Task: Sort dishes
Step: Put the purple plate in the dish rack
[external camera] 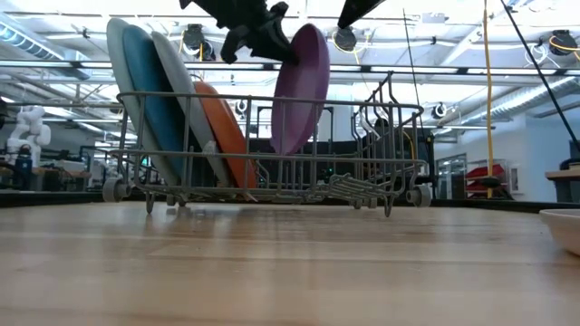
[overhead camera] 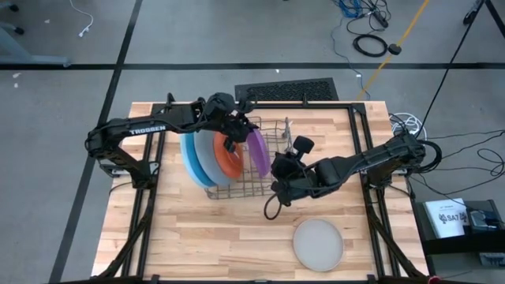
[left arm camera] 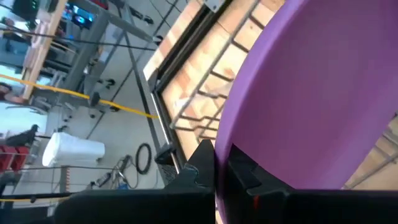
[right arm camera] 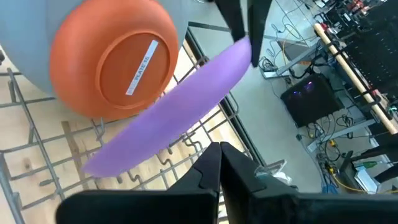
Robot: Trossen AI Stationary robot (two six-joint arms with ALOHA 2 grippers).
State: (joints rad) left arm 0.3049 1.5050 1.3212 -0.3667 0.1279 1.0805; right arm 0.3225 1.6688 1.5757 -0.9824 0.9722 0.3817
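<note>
My left gripper (overhead camera: 245,134) is shut on the purple plate (overhead camera: 258,151) over the wire dish rack (overhead camera: 237,189). The plate also shows in the low view (external camera: 304,86). Three large plates, pale blue (overhead camera: 188,158), blue (external camera: 145,91) and grey (external camera: 181,95), and the orange plate (overhead camera: 229,158) stand on edge in the rack's left part. The pale grey plate (overhead camera: 319,242) lies flat on the table near the front edge. My right gripper (overhead camera: 280,188) is shut and empty at the rack's near right side. My left gripper pinches the purple plate's upper rim (left arm camera: 227,134) between its two fingers (right arm camera: 249,31), coming from above. The plate hangs on edge and tilted below the fingers. Its lower edge (external camera: 285,145) is inside the rack, above the bottom wires.
The rack's right part has upright wire prongs (external camera: 390,109) and a cutlery section. A black floor grate (overhead camera: 288,89) lies past the table's far edge. Bare wooden tabletop (overhead camera: 205,244) lies near the front left.
</note>
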